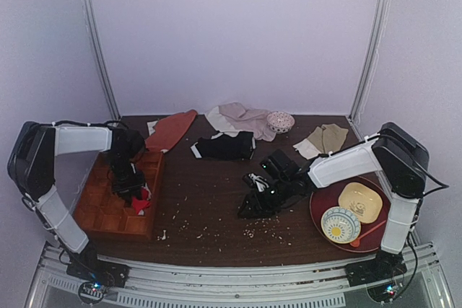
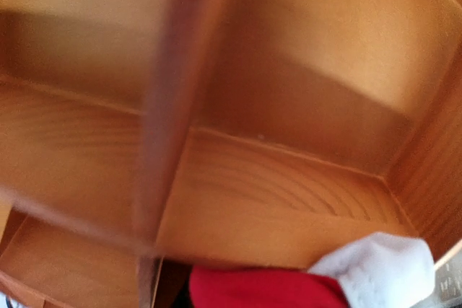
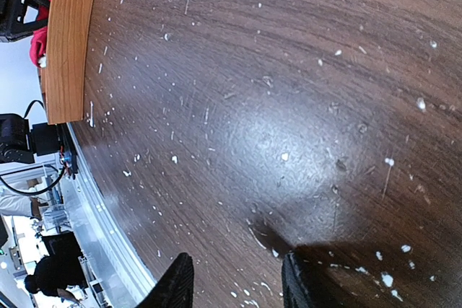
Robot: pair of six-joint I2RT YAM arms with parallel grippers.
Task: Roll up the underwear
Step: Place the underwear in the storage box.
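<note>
The red underwear (image 1: pixel 141 201) is bunched at the tips of my left gripper (image 1: pixel 133 191), over the right side of the wooden compartment tray (image 1: pixel 101 216). In the left wrist view the red fabric (image 2: pixel 267 290) with its white edge (image 2: pixel 382 270) fills the bottom, right above a tray compartment (image 2: pixel 274 200); the fingers themselves are hidden. My left gripper is shut on the fabric. My right gripper (image 1: pixel 250 207) hangs low over the bare dark table (image 3: pixel 289 106), and its fingertips (image 3: pixel 178 284) stand apart with nothing between them. The right wrist view also catches the underwear (image 3: pixel 40 42) beyond the tray edge (image 3: pixel 72 41).
Black briefs (image 1: pixel 225 146), a pinkish cloth (image 1: pixel 244 117), an orange-red cloth (image 1: pixel 172 129), a beige garment (image 1: pixel 325 138) and a small patterned bowl (image 1: pixel 280 121) lie along the back. A red plate (image 1: pixel 317 216) at the right holds a yellow dish (image 1: pixel 361 201) and a bowl (image 1: pixel 340 224). Crumbs dot the table.
</note>
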